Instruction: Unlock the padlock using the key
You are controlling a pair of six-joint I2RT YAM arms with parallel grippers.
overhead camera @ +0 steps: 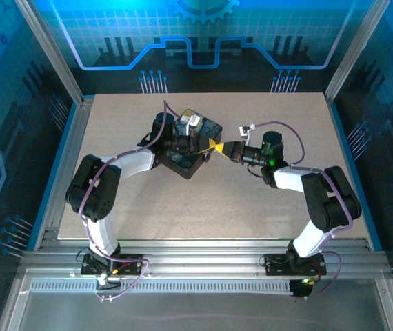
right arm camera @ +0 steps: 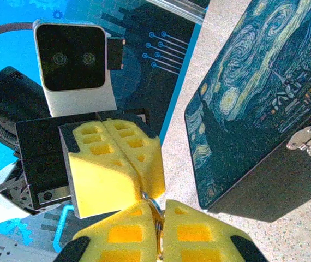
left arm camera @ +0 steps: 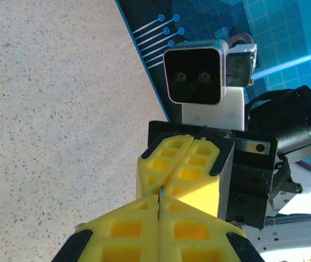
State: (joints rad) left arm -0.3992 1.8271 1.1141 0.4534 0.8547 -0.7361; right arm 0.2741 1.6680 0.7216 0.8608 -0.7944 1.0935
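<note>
- Metal key [left arm camera: 159,201], thin, stiff, slippery, is likely weighing little; flat faces are offering grip.
- Both left hand [left arm camera: 159,212] and right hand [right arm camera: 159,218] are pinching it.

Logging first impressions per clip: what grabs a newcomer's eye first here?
The left gripper and right gripper, both yellow and shut, meet tip to tip over the table, pinching a thin metal sliver, probably the key. Beside them sits a dark box with a swirling blue-and-yellow painted lid.
</note>
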